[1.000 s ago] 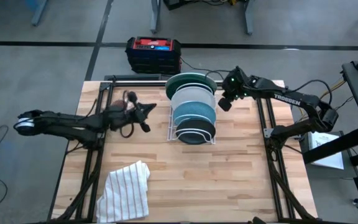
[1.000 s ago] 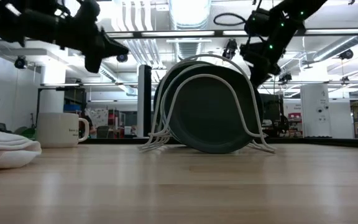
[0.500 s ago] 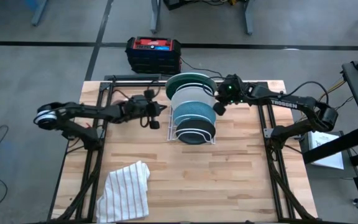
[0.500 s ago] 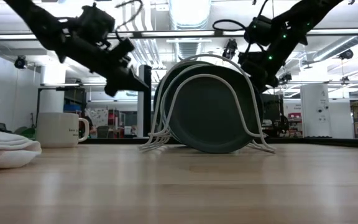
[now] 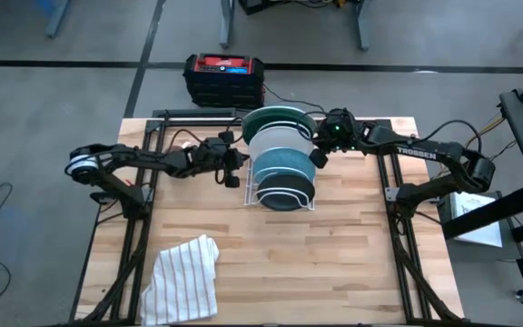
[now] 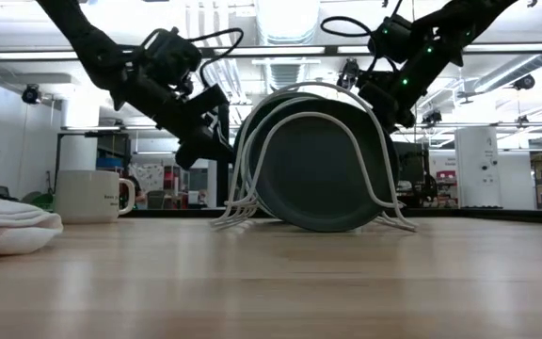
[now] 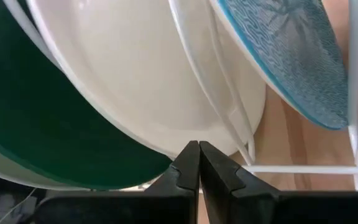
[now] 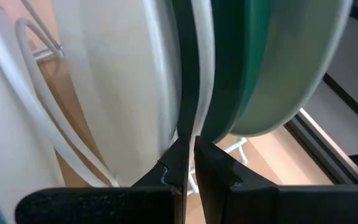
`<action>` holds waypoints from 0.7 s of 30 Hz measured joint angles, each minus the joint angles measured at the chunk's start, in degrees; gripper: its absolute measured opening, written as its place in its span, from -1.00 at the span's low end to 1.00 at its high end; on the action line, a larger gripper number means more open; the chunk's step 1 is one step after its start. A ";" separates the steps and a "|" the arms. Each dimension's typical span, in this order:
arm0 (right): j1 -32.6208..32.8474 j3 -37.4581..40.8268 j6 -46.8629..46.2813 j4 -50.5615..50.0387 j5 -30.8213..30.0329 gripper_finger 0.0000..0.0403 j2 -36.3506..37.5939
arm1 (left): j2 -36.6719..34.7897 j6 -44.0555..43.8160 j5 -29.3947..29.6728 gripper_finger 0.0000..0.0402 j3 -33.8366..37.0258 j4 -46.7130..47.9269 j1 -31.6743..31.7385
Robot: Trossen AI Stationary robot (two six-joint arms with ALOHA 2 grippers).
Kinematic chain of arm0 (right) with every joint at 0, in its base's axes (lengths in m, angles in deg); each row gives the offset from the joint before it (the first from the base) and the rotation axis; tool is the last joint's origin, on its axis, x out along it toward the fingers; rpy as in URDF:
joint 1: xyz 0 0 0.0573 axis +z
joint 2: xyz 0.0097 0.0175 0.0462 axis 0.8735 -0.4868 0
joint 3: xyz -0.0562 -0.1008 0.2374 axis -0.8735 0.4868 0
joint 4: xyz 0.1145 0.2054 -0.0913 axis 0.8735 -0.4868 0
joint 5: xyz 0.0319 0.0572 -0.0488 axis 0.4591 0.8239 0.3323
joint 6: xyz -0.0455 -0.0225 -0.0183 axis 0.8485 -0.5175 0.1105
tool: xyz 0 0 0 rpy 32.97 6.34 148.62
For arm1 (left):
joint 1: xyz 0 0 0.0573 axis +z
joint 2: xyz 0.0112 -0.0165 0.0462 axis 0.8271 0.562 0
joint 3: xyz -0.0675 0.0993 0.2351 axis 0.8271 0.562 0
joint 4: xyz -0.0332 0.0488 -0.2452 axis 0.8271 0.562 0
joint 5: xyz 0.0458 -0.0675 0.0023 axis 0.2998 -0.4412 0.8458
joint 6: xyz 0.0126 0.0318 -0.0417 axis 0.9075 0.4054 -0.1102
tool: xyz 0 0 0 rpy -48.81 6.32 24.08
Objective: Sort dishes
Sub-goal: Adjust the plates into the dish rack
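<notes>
Left gripper (image 5: 232, 169): fingers pressed together, nothing held; over the last second it has edged in and down from close by to just beside the left flank of the white wire rack (image 5: 248, 186), its tip at the gap between the dark green and pale plates in its wrist view. Right gripper (image 5: 320, 156): also closed and empty, drawn in over the same second to the rack's right flank, tip at the rim between those two plates. Judgement: both arms are now staged on the rack, but with jaws shut, neither appears about to pull a plate; none has left it yet. Dishes, near to far, all on edge in the rack: blackish plate with pale rim (image 5: 283, 196), smallest; teal plate (image 5: 282, 165), patterned face; pale blue plate (image 5: 280, 139), looking almost white; dark green plate (image 5: 280, 116), largest, glossy, at the far end.
</notes>
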 joint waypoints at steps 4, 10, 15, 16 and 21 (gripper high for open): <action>0.00 -0.07 -0.04 0.89 -0.03 -0.91 0.51 | 0.18 0.03 -0.16 -1.00 -0.02 0.04 0.12; 0.00 -0.14 -0.37 -1.51 -0.49 -0.91 2.10 | -2.05 2.07 6.17 -1.00 0.02 5.26 0.27; -0.01 -0.31 -1.16 -5.89 -5.38 -0.91 6.13 | -6.71 3.51 15.60 -1.00 0.09 9.54 0.93; -0.02 -0.31 -1.20 -6.23 -5.95 -0.91 6.88 | -7.16 3.71 17.24 -1.00 0.09 9.00 1.42; 0.02 -0.31 -1.20 -6.17 -6.19 -0.91 9.48 | -6.67 2.92 16.61 -1.00 -1.00 5.10 5.29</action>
